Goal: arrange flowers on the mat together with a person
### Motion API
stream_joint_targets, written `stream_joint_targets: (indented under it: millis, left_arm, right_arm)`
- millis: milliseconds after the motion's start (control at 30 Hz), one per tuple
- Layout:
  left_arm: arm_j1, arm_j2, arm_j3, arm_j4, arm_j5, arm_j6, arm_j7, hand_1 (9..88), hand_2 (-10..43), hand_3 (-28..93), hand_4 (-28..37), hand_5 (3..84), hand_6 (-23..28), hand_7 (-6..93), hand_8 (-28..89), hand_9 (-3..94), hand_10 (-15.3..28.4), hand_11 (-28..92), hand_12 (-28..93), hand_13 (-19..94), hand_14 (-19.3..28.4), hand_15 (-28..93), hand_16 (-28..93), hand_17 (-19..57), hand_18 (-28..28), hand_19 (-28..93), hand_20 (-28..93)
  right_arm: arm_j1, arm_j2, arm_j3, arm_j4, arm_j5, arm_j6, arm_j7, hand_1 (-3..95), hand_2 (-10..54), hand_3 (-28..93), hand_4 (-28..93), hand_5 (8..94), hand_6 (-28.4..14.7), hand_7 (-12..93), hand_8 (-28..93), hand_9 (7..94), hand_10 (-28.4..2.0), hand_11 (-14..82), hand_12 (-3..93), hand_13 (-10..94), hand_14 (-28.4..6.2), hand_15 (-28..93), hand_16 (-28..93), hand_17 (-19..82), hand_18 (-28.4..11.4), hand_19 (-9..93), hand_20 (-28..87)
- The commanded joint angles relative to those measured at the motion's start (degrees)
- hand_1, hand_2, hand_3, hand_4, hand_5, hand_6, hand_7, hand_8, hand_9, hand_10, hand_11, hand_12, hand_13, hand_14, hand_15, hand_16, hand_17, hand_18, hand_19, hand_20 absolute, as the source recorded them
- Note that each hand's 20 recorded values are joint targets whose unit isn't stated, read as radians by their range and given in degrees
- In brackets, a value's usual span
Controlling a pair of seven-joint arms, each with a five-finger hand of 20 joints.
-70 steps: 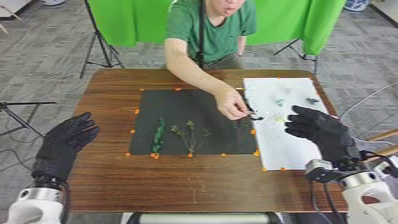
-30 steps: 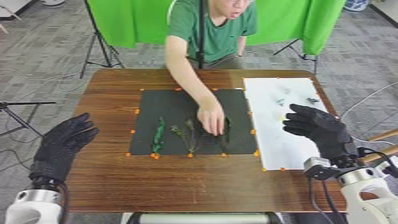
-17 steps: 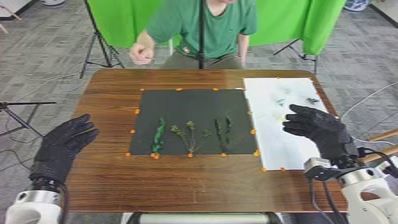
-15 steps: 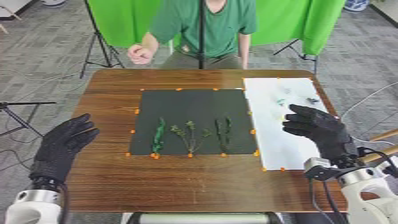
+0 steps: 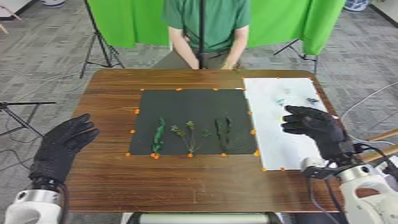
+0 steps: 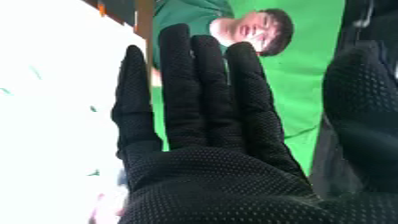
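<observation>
On the dark mat (image 5: 191, 107) in the head view lie a long green leafy stem (image 5: 159, 136), a branching sprig (image 5: 190, 137) and a darker leafy stem (image 5: 223, 134), side by side along the near half. My right hand (image 5: 313, 125) is over the white sheet at the right, open and holding nothing. In the right wrist view the right hand (image 6: 213, 175) has straight fingers with the thumb apart. My left hand (image 5: 64, 145) stands open beside the table's left edge, away from the mat.
The white sheet (image 5: 282, 140) right of the mat bears small plant pieces (image 5: 312, 100) near its far end. Orange tabs line the mat's edges. A person's hands (image 5: 227, 65) rest at the table's far edge.
The person laid the darker stem on the mat's right part, let go and drew the hand back to the far edge. My right hand has tilted slightly; the left has kept still.
</observation>
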Motion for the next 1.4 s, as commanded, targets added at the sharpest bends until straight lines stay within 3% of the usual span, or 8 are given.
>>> stream_joint_targets:
  millis: [33,100,200,333,467,633,1000,1400]
  left_arm:
    - [0.4,0.07,0.22,0.16,0.23,-0.56,-0.7,29.7,6.9,71,-21.7,43.3,5.4,24.7,-10,36.1,15.5,35,18,31,17.5,47,0,-2.3,23.8,56,9]
    - [1.6,-0.21,0.15,-0.23,-0.14,0.23,-0.16,29.8,7.0,71,-21.7,43.3,5.5,24.7,-10,36.1,15.5,35,18,31,17.5,47,0,-2.3,23.8,56,9]
    - [1.3,-0.12,0.08,-0.1,0.01,0.03,-0.52,29.7,7.0,71,-21.6,43.4,5.4,24.7,-10,36.1,15.5,35,17,31,17.5,47,0,-2.3,23.8,56,9]
    - [0.4,0.32,0.47,-0.01,0.18,0.03,-0.24,29.7,7.1,71,-21.6,43.4,5.4,24.7,-10,36.2,15.5,35,17,31,17.5,47,0,-2.3,23.8,56,9]
    - [1.5,0.1,0.11,-0.4,-0.11,0.54,-0.16,29.8,7.2,71,-21.6,43.4,5.5,24.7,-10,36.2,15.6,35,17,31,17.5,47,0,-2.3,23.8,56,9]
    - [2.0,0.26,-0.31,-0.54,-0.35,1.1,0.3,29.8,7.1,71,-21.6,43.4,5.4,24.7,-10,36.3,15.6,35,17,31,17.7,47,0,-2.3,23.8,56,9]
    - [1.7,0.54,0.07,-0.37,-0.56,0.91,0.7,29.8,7.2,71,-21.7,43.4,5.4,24.7,-10,36.6,15.6,35,17,32,17.6,47,0,-2.3,23.8,56,9]
    - [1.4,0.71,0.11,-0.25,-0.6,0.83,0.66,29.8,7.2,71,-21.6,43.3,5.4,24.8,-10,36.7,15.7,35,17,32,17.7,47,0,-2.3,23.8,56,9]
  right_arm:
    - [7.6,10.7,-4.1,0.8,-24.8,8.9,0.5,29.9,-7.5,84,-26,49.0,-2.0,27,-13,53.9,-11.9,22.0,22.0,50,-10.0,41,22,20,-19.3,59,31]
    - [10.3,13.2,-7.2,1.9,-38.2,12.4,1.8,33.1,-9.1,83,-28,47.9,-1.1,28,-14,53.0,-10.3,22.0,21.9,50,-8.9,41,21,20,-18.8,59,32]
    - [13.7,17.2,-11.4,3.7,-56.9,14.7,6.4,34.5,-9.5,84,-28,46.3,0.0,30,-15,51.2,-8.8,22.2,21.8,49,-7.1,41,21,21,-17.8,60,32]
    - [18.1,21.4,-16.8,6.7,-60.5,13.3,10.7,33.6,-9.5,85,-28,44.7,-0.7,28,-15,47.3,-8.1,21.9,21.8,45,-6.0,40,21,20,-16.7,60,33]
    - [21.3,23.7,-22.7,9.3,-69.1,12.5,18.8,32.6,-9.5,86,-28,43.7,-1.2,27,-14,45.5,-8.0,21.5,21.7,42,-6.6,40,22,19,-16.7,60,34]
    - [27.2,25.5,-30.5,12.4,-71.9,11.9,25.2,33.6,-9.5,88,-28,45.1,0.5,28,-15,46.6,-6.5,22.1,21.8,42,-5.7,43,22,18,-16.3,60,34]
    - [34.2,26.4,-40.6,17.6,-71.8,17.6,27.4,34.2,-9.5,87,-28,49.6,2.7,34,-17,51.6,-6.8,29.5,24.2,47,-5.6,54,22,19,-15.6,61,35]
    - [36.3,25.9,-44.0,20.9,-71.2,15.2,26.9,35.0,-9.5,87,-28,52.3,3.4,39,-18,53.8,-7.8,39.0,27.5,50,-5.4,58,22,20,-15.3,63,36]
